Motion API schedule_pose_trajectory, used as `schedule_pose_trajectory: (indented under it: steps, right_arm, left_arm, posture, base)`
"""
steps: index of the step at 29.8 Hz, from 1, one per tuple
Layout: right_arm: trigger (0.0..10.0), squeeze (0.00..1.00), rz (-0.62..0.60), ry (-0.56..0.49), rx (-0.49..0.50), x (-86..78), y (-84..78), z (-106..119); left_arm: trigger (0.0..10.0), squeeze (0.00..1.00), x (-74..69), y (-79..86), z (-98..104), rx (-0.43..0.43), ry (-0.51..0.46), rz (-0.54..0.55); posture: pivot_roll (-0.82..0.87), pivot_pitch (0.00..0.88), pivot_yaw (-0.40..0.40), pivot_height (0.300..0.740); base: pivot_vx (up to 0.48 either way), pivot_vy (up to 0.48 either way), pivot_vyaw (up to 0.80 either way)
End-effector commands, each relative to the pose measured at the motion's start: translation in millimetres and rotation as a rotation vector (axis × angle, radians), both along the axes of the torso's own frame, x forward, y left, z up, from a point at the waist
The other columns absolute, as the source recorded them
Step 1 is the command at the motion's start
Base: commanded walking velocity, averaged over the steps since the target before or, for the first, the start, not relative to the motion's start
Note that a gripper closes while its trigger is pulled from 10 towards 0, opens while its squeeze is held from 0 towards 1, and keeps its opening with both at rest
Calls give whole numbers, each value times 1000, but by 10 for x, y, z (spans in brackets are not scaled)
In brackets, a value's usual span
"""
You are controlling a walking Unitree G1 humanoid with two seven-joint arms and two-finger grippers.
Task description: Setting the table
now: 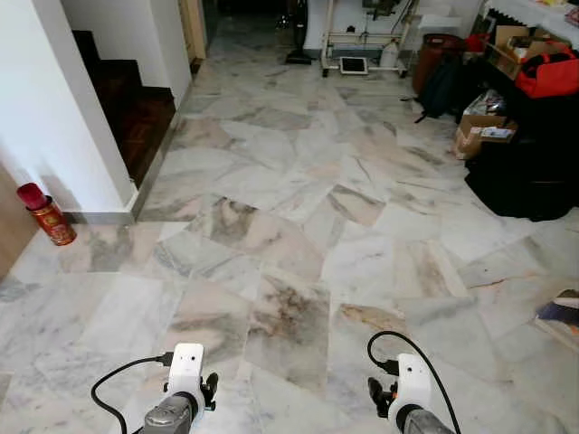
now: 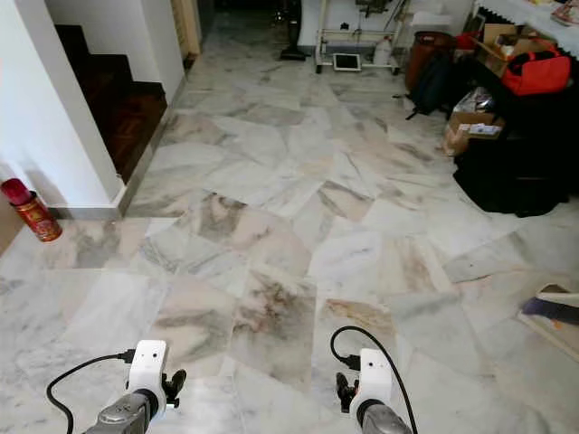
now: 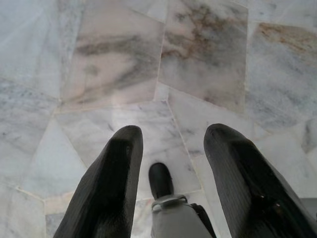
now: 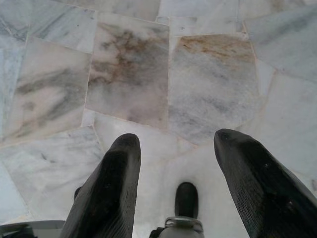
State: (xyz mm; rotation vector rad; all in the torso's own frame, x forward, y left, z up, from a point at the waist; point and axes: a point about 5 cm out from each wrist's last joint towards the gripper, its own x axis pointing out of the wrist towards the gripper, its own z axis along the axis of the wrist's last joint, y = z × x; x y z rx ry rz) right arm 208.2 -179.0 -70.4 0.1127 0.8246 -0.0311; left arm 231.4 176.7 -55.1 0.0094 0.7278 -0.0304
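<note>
Marble floor (image 1: 298, 226), red canister (image 1: 47, 215)

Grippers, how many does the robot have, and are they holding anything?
2. The left gripper hangs open above the marble floor on the robot's left; the right gripper hangs open above it on the right. Both hold nothing.

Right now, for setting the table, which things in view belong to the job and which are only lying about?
Belonging to the job:
- left gripper, jaws open, empty
- right gripper, jaws open, empty
- no tableware in view

Lying about:
- red canister by the wall
- red bag
- cardboard box
- black backpack
</note>
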Motion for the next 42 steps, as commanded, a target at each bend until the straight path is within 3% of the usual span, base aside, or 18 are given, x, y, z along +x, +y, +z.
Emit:
schedule_pose_trajectory:
  steps: [1,31,42]
  right_arm:
    - [10000,0,-20,-4,-4,16,-45,13]
    - [10000,0,-21,31,-44,-9,-138,3]
    - [10000,0,-34,30,-56,-1,-182,13]
  left_arm:
    - [10000,0,3,-32,-2,-4,1,-8]
    - [10000,0,-16,-49,-21,2,14,18]
    - [10000,0,-16,-80,-23,11,13,9]
  posture:
    - [42,73,-31,740]
    - [29,89,-55,740]
    - [28,88,-63,740]
  base:
    - [0,0,0]
    - [0,0,-680]
    - [0,-202,-719]
